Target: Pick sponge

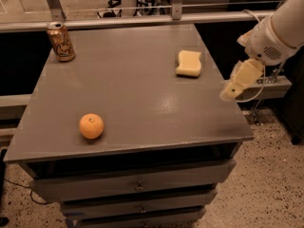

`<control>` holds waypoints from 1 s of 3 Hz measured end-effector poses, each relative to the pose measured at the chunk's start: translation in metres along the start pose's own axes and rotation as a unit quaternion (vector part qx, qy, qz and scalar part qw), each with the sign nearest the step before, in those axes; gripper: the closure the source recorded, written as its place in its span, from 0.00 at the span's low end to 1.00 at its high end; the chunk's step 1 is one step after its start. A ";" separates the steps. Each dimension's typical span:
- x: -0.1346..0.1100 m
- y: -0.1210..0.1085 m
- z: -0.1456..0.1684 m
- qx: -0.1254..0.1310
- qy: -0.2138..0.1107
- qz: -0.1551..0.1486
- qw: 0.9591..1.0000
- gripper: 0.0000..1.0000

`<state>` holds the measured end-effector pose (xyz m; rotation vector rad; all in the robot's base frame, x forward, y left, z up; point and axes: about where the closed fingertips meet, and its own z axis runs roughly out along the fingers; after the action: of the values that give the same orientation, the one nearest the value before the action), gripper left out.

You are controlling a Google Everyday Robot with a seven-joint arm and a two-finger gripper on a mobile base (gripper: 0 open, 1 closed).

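The sponge is a pale yellow foam block lying flat on the grey tabletop, near its far right edge. My gripper hangs at the right side of the table, over its right edge. It is to the right of the sponge and nearer the front, apart from it. It points down and to the left and holds nothing that I can see. The white arm reaches in from the upper right.
An orange fruit sits near the front left of the table. A drink can stands at the far left corner. Drawers are below the top. A metal rail runs behind the table. Speckled floor lies to the right.
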<state>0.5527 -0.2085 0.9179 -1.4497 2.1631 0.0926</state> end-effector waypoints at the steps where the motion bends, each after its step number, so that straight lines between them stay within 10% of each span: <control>1: -0.016 -0.061 0.057 0.025 -0.075 0.042 0.996 0.00; 3: -0.044 -0.123 0.108 0.035 -0.154 0.117 0.980 0.00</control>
<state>0.7154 -0.1870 0.8736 -1.0577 2.0474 0.3025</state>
